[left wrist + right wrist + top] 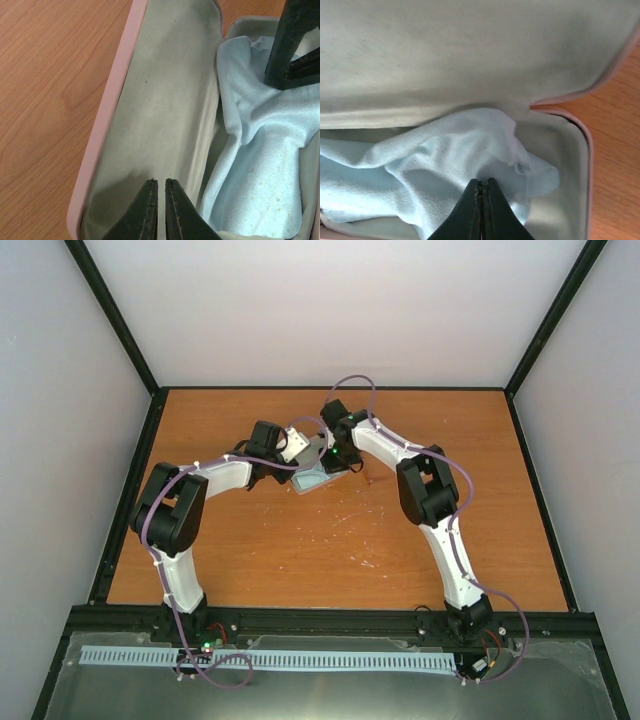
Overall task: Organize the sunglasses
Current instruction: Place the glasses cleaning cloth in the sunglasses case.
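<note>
Right tool sits closed over cloth inside case.

It seems to be a robotics lab test cell: an orange wooden tabletop boxed in by plain white walls and black frame posts, with two robot arms bolted to a black rail at 6 o'clock.

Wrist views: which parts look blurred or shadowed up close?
Left wrist: the left hand is soft-edged near the lens, with a dark shadow on the case lining beside it. Right wrist: the right hand is blurred too; the cloth is shadowed around the gripper tips, without glare.
</note>
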Motion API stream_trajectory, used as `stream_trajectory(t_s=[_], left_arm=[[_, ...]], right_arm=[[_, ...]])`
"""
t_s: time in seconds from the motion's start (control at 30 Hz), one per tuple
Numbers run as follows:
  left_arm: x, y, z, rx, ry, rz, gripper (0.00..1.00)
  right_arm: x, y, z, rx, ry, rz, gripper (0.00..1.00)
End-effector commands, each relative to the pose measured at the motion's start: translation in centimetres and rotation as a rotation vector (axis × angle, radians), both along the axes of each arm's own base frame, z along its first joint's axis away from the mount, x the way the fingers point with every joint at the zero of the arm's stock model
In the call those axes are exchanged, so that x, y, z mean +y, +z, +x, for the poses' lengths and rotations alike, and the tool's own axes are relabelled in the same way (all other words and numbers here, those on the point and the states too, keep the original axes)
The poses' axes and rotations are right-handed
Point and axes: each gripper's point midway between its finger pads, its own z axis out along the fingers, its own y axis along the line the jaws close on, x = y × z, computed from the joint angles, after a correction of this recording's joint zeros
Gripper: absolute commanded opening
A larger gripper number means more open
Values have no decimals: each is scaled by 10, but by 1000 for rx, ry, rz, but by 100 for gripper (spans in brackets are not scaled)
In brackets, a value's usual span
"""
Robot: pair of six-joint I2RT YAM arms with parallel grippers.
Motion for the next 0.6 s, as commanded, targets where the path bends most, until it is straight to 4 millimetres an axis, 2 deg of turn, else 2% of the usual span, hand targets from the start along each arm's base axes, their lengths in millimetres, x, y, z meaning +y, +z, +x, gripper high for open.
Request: stream_trajectory(t_s=[0.0,0.1,0.23,0.57], left_arm=[[-3,28,9,-59,-3,-21,9],[-3,29,10,-60,1,-21,11],[-3,30,10,-63,5,-24,17],[-3,38,13,-86,16,-31,21]], right_arm=[[-24,1,-2,-11,-38,-100,3],[-24,8,-1,-27,-47,-89,8],[-14,27,4,-66,-47,-26,24],[5,100,24,-242,-75,144,26]])
